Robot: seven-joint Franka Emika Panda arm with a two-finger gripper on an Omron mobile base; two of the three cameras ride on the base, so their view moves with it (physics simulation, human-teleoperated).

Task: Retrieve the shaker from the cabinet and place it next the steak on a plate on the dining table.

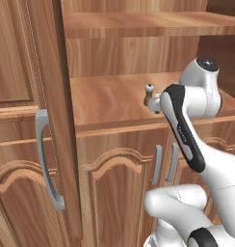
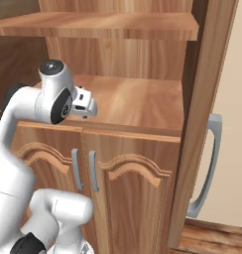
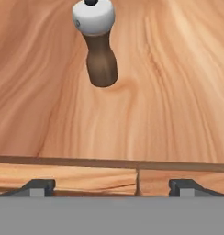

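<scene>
Gripper (image 3: 111,186) wide open, holding nothing, w/ shaker (image 3: 98,43) upright at top centre on cabinet (image 1: 114,96) shelf, prob. lined up for approach.

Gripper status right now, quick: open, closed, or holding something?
Gripper: open, fingers spread wide, holding nothing; the shaker stands free on the cabinet shelf ahead.

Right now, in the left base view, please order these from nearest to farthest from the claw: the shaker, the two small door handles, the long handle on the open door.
1. Shaker: on the cabinet shelf, just left of the claw.
2. Two small handles: on the lower doors, below the claw.
3. Long handle: on the open door, far left.
</scene>
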